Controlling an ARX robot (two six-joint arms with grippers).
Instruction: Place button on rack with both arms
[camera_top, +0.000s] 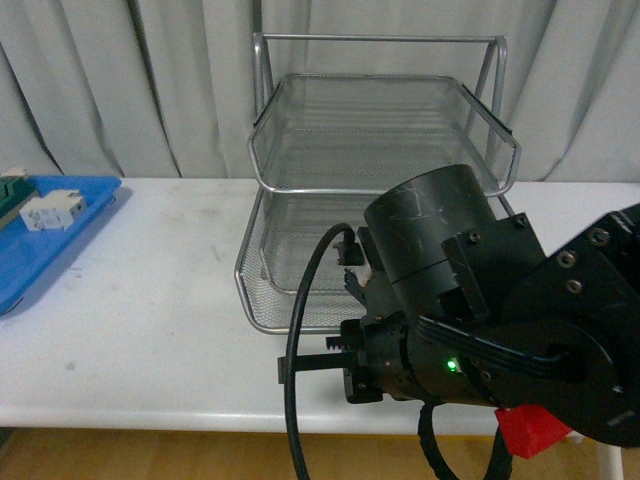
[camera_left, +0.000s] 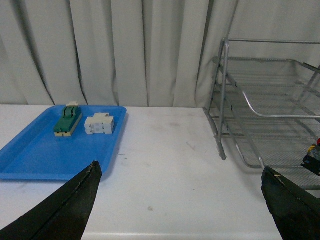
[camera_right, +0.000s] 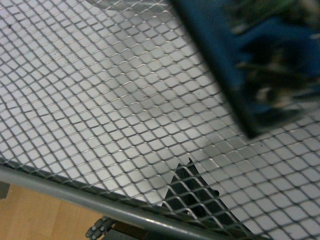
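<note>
The silver wire-mesh rack (camera_top: 300, 150) stands at the back middle of the white table. My right arm (camera_top: 450, 300) reaches into the front of its lowest tier. The right wrist view shows the button's dark blue body (camera_right: 260, 65), blurred and very close, just above the tier's mesh (camera_right: 100, 100); its red cap is out of view. My left gripper (camera_left: 181, 169) is open wide and empty, high over the bare table between the blue tray and the rack (camera_left: 225, 100). A small dark piece with a red spot (camera_left: 312, 155) shows in the lowest tier.
A blue tray (camera_top: 40, 260) lies at the table's left edge, holding a white terminal block (camera_top: 52, 210) and a green-and-beige block (camera_left: 67, 121). Grey curtains hang behind. The rack's front tube (camera_right: 75, 195) crosses the right wrist view, with a dark arm part beneath the mesh.
</note>
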